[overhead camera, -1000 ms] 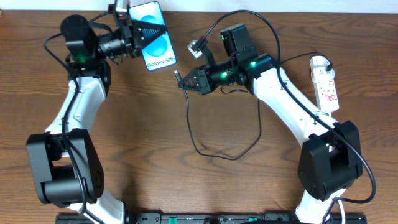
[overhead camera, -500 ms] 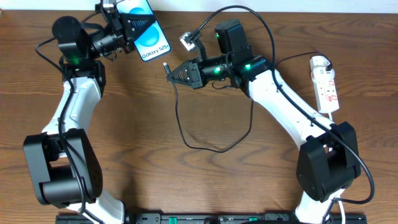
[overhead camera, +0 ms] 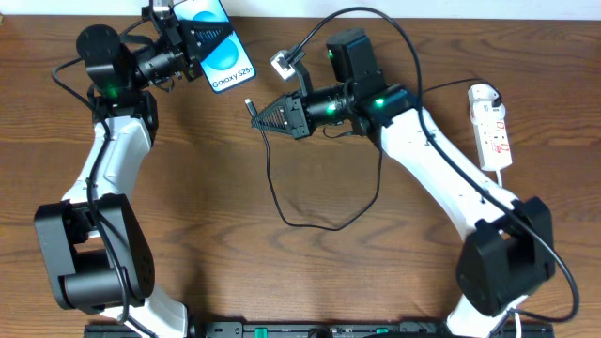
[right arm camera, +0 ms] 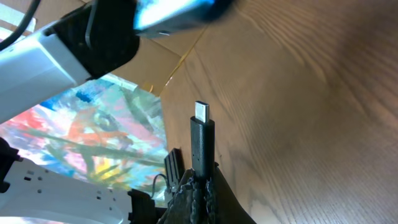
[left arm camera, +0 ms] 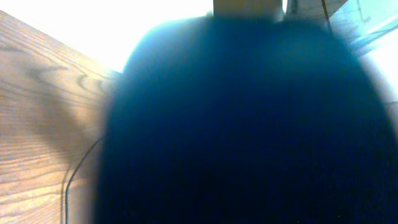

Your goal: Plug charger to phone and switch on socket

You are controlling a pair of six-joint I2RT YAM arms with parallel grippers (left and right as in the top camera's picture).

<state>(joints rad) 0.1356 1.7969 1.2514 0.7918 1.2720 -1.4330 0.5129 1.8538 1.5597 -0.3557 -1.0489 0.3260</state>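
Phone (overhead camera: 228, 64) sits in the pinch of the left gripper (overhead camera: 207, 36), lifted left of centre near the back edge of the table (overhead camera: 207, 188), its blue screen facing up with the lower edge pointing towards the other arm. Against the picture from a second ago it has moved further left and back; over the last half second it has hardly shifted. In the left wrist view it is only a dark blue blur (left arm camera: 249, 124) filling the frame just ahead of the fingers.

To its right, the right gripper (overhead camera: 268, 115) is pressed shut on the charger (overhead camera: 269, 174) just behind the plug tip (overhead camera: 249, 103). The tip juts out ahead of the fingers, near the phone's lower edge but apart from it. A second ago this gripper was further right; since the half-second picture it has barely moved. The black cable hangs behind the gripper and loops over the table.

The socket (overhead camera: 492, 127) lies far right, well apart from both grippers, in the same place as before.
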